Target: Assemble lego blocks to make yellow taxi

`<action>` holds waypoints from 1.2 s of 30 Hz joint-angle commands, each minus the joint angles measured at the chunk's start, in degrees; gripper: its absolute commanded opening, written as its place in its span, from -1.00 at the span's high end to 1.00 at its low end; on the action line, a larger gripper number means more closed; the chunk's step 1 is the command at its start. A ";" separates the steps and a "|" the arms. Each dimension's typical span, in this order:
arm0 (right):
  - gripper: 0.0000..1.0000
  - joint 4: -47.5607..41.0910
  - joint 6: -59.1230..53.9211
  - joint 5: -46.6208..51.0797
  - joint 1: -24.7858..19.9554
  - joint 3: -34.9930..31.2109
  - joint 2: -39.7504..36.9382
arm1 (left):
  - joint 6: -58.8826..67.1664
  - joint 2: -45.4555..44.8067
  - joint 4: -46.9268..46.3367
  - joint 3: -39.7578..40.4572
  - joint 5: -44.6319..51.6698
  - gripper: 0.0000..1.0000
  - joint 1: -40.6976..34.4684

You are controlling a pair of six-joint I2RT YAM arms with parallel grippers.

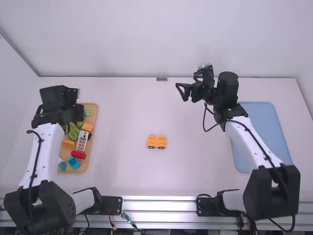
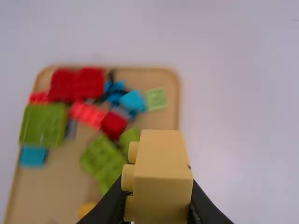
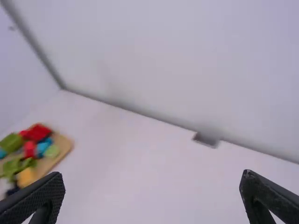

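A: Status?
B: Left hand [image 2: 160,203] clamped on a yellow block [image 2: 163,172], over the tray [image 2: 42,191], left side of the high view. Right hand [image 3: 153,182] empty, fingers spread, upper right there.
A: Taxi?
B: Yellow wheeled part [image 1: 157,142] on the bench [image 1: 122,112], just below centre. Looks like body build. Next: carry block to right hand, hand it over.
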 commanded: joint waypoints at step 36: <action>-0.41 -8.98 5.40 -29.49 5.92 9.77 18.29 | 24.52 11.06 19.63 0.44 3.32 0.77 -39.52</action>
